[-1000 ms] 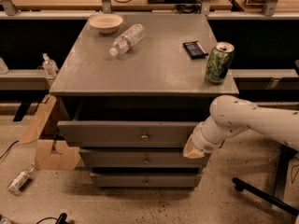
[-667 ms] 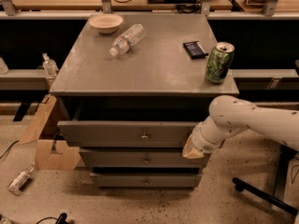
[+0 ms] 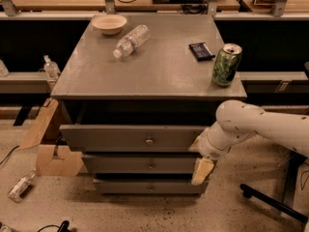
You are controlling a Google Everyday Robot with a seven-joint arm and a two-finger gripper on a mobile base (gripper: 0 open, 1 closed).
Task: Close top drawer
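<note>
1. Speckled floor with wooden benches behind. The grey drawer unit's surface (image 3: 145, 76) fills the middle of the view.
2. The hand (image 3: 202, 164) is low at the right end of the top drawer (image 3: 111, 137), pointing down, touching or just beside the front's edge. The hand is fully open. Nothing visibly held.
3. Step looks like pushing the drawer shut. The drawer stands pulled out, with a dark gap behind its front. Next move calls for a straight push inward, and pushing from the corner could skew it.
4. The drawer is grey-painted with the tallest front of three and a small round knob (image 3: 149, 141) at centre.
5. On the surface are a bowl (image 3: 109, 23), a lying bottle (image 3: 129, 40) and an upright can (image 3: 226, 65). A cardboard box (image 3: 48, 151) sits on the floor to the left.
</note>
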